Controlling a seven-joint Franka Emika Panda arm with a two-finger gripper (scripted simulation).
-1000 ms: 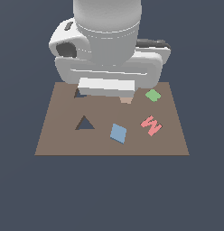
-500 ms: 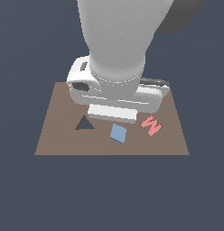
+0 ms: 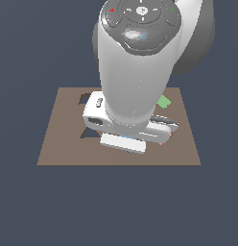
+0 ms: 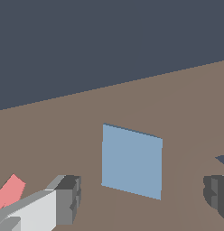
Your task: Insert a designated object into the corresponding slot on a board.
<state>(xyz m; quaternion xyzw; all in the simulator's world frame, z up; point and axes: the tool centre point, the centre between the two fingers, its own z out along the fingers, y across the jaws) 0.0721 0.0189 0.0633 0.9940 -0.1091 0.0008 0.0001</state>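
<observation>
Hovering low over the board [image 3: 63, 139], the gripper [image 4: 143, 198] is seen w/ its fingers [image 4: 68, 198] spread wide, one on either side of the light-blue tile [image 4: 132, 161]; nothing is held between them. In the wrist view the tile is seen lying flat on the brown surface, between the two dark finger pads and apart from both. A pink piece [image 4: 9, 191] is shown just beside one finger, at the frame edge, and a dark corner of a cut-out [image 4: 223, 159] is seen near the other finger.

In the exterior view most of the board centre is blocked by the arm body. Only a thin blue sliver of the tile can be made out under the white hand. A green piece [image 3: 163, 101] is visible toward the exterior view's right, far side of the board. Parts of a dark hole [image 3: 84, 99] are seen toward the exterior view's left, but its shape can't be told as it's partly hidden, so the square slot can't be identified w/ certainty.
</observation>
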